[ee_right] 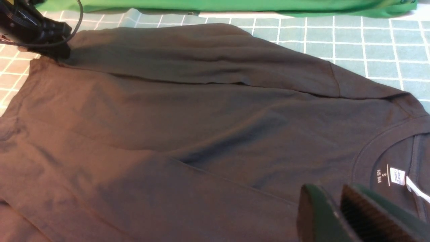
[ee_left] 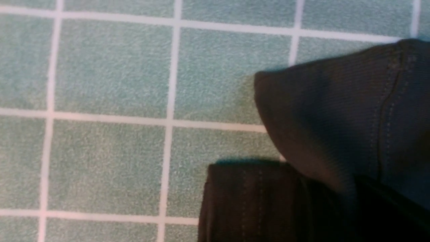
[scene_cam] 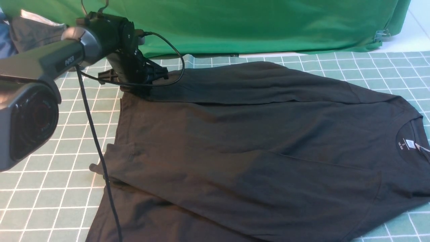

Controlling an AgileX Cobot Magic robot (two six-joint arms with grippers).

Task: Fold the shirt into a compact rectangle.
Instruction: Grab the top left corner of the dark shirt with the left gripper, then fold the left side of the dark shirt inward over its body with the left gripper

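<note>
Left hand (scene_cam: 142,88): resting at the far hem corner of the black shirt (scene_cam: 255,141), where a sleeve (scene_cam: 268,84) folded along the body ends. Its fingers are nearly together.

Right hand (ee_right: 327,195): fingers nearly together with nothing between them, poised above the shirt just beside the collar and neck tag (ee_right: 398,176).

The shirt lies spread on the green checked surface (scene_cam: 50,188), with its collar at the end away from the left hand.
</note>
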